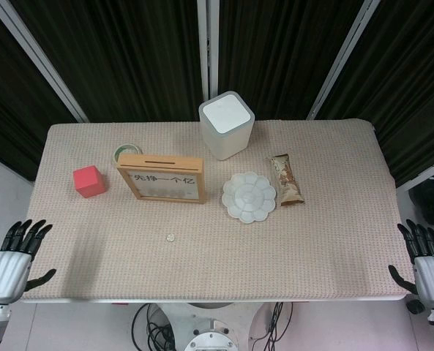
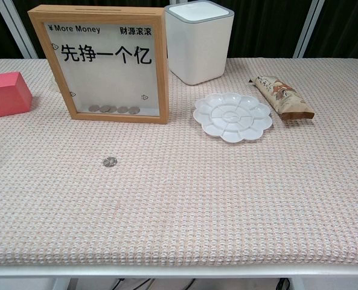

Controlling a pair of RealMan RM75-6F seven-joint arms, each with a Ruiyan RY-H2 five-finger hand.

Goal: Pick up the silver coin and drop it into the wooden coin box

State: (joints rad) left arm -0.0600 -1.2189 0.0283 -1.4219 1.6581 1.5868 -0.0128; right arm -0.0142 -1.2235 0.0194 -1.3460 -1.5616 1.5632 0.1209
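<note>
The silver coin [image 1: 170, 238] [image 2: 110, 161] lies flat on the woven table cover, in front of the wooden coin box. The wooden coin box [image 1: 162, 178] [image 2: 100, 63] stands upright at the left-middle, a slot in its top edge and several coins at the bottom behind its clear front. My left hand [image 1: 13, 257] hangs off the table's front-left corner, fingers spread, holding nothing. My right hand [image 1: 425, 259] is off the front-right corner, fingers spread and empty. Neither hand shows in the chest view.
A red cube [image 1: 89, 181] [image 2: 7, 93] sits left of the box, a roll of tape [image 1: 126, 152] behind it. A white square bin [image 1: 226, 124] [image 2: 198, 40] stands at the back centre. A white flower-shaped palette [image 1: 249, 196] [image 2: 232, 116] and a snack packet [image 1: 286, 180] [image 2: 282, 96] lie to the right.
</note>
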